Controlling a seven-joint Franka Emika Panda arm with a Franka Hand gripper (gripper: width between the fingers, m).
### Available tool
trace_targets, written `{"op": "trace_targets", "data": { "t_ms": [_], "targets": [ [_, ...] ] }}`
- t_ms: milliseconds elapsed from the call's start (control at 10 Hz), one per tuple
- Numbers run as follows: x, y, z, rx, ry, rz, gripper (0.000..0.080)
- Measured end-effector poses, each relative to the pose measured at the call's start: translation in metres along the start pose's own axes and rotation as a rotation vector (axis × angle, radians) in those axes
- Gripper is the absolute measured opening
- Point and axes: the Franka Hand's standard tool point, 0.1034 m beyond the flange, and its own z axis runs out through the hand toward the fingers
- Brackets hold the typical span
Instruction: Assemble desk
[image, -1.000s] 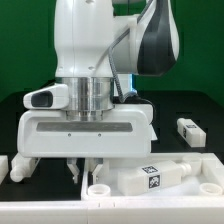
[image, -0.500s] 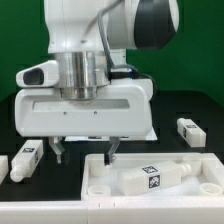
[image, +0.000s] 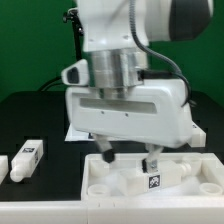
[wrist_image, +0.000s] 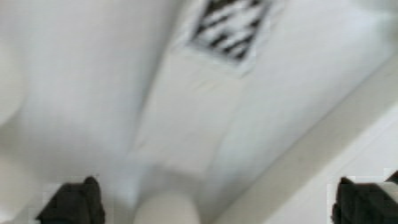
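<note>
Gripper (image: 128, 160) stands wide open, with nothing held between its jaws. In the exterior view its two dark fingers (image: 105, 153) hang down from the broad white hand body, directly above the near part of the desk tabletop panel (image: 100, 172). The panel lies flat on the black surface (image: 35, 118) at the front of the scene, towards the exterior view's right, rim upward. One round corner socket (image: 97, 187) shows at its near corner on the exterior view's left.

One white square leg (image: 175, 174) lies on its side inside the panel's rim, and its black-and-white tag (image: 153, 181) faces the camera. The finger on the exterior view's right is low over the tagged end of this leg. Whether it touches the leg cannot be told from this view.

In the wrist view the same leg (wrist_image: 187, 120) runs lengthwise between the two fingertips (wrist_image: 80, 200), its tag (wrist_image: 228, 30) at the far end. White space shows on each side between leg and finger, so the gripper (wrist_image: 228, 200) straddles the leg without clamping it.

A second tagged leg (image: 28, 153) lies on the surface, off the panel, towards the exterior view's left and well apart from the gripper. A further white part (image: 3, 166) is cut off by the picture edge just beside it.
</note>
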Motion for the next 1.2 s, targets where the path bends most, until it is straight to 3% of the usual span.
{"op": "trace_targets", "data": {
  "t_ms": [200, 400, 600, 800, 1100, 1200],
  "targets": [
    [0.000, 0.001, 0.000, 0.009, -0.006, 0.073, 0.0649],
    [-0.013, 0.007, 0.003, 0.004, -0.025, 0.113, 0.0649],
    [-0.025, 0.018, 0.015, 0.000, -0.017, 0.125, 0.0649],
    [-0.037, 0.024, 0.032, -0.021, -0.028, 0.125, 0.0649],
    [-0.038, 0.024, 0.033, -0.023, -0.029, 0.120, 0.0622],
    [-0.038, 0.024, 0.033, -0.023, -0.029, 0.120, 0.0447]
  ]
}}
